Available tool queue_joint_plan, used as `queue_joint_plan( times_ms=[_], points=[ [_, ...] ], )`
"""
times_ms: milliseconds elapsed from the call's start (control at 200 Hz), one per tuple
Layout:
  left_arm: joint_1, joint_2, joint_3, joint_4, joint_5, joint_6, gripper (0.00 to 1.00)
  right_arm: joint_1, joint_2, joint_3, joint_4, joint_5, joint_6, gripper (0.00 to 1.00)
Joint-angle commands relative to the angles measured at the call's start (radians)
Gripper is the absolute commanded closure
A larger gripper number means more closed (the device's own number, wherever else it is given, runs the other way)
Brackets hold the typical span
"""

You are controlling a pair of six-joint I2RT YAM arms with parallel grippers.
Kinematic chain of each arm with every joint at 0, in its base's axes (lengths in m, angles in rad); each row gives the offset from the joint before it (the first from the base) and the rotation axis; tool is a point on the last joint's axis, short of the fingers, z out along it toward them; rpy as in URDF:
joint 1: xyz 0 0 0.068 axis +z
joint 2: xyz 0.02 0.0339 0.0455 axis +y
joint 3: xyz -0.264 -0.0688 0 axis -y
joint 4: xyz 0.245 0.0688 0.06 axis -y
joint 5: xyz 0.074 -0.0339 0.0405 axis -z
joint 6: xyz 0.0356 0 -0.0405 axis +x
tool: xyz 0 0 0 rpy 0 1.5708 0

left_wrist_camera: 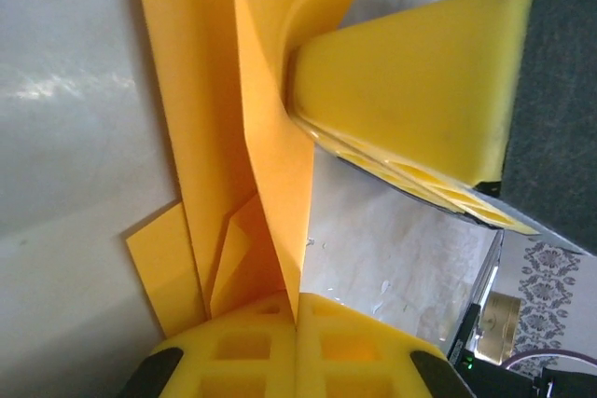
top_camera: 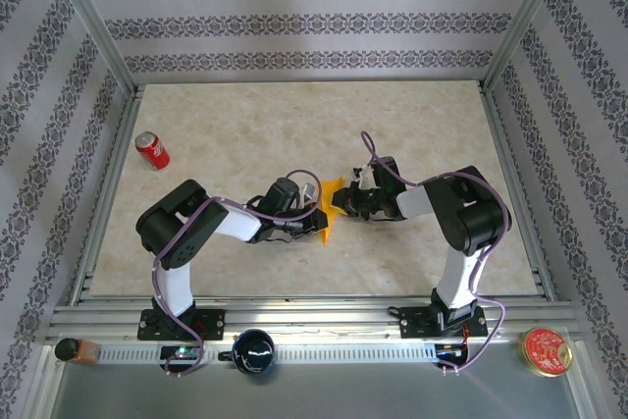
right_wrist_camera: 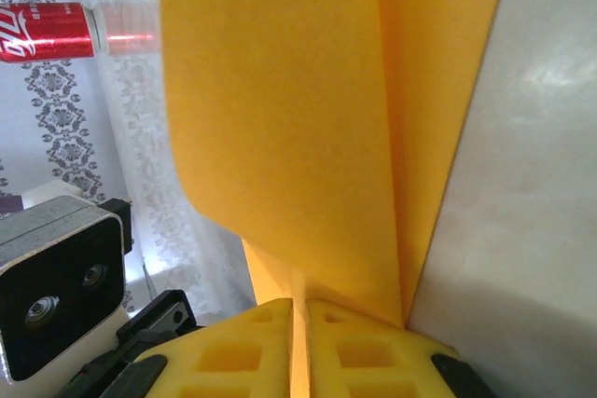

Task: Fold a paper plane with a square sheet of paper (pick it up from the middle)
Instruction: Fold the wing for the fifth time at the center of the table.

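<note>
**Item:** sheet of paper [top_camera: 327, 213], orange-yellow, folded into several layers.

**Location:** middle of the marble-patterned tabletop [top_camera: 245, 125], between the two grippers. It stands up on edge rather than lying flat.

**Form, by view:**
- The top view gives a small orange wedge, and the layers cannot be told apart there.
- The left wrist view separates them. One tall panel curls over at its top, a flatter panel stands behind it, and smaller folded flaps sit low on the left near the table surface.
- The right wrist view gives two broad plain panels that meet along a crease.

**Left gripper** [left_wrist_camera: 297, 323]: yellow pads clenched together on the lower edge of the curled panel, which rises from the seam between them. In the top view it sits just left of the paper.

**Right gripper** [right_wrist_camera: 300, 328]: pads slightly apart and opening, with a thin orange edge in the gap between them. One of its fingers [left_wrist_camera: 420, 90] appears at the upper right of the left wrist view, pressed against the curled panel.

**Surroundings:**
- Red soda can [top_camera: 152, 150]: at the far left of the table, well apart from the paper. It also sits in the upper left corner of the right wrist view.
- Near rail, in the top view: small bottle [top_camera: 74, 349], dark mug [top_camera: 253, 351], and round tin with a red lid [top_camera: 546, 351].
- Patterned wallpaper lines the enclosure on three sides.
</note>
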Motion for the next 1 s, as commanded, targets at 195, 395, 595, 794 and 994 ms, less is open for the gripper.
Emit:
queue_joint_plan(
  times_ms=[195, 395, 595, 794, 994],
  points=[
    [0.011, 0.045, -0.126, -0.058, -0.07, -0.025, 1.0, -0.025, -0.163, 0.013, -0.103, 0.0, -0.079, 0.82],
    [0.013, 0.068, -0.161, 0.036, -0.06, -0.075, 1.0, -0.016, -0.126, 0.012, -0.09, -0.023, -0.092, 0.85],
    [0.013, 0.077, -0.164, 0.043, -0.056, -0.089, 1.0, 0.002, -0.076, 0.05, -0.083, -0.05, -0.101, 0.87],
    [0.012, 0.075, -0.157, 0.013, -0.061, -0.089, 1.0, 0.013, -0.006, 0.098, -0.078, -0.072, -0.103, 0.88],
    [0.013, 0.076, -0.147, -0.018, -0.063, -0.083, 1.0, 0.013, 0.064, 0.145, -0.102, -0.052, -0.113, 0.88]
  ],
)
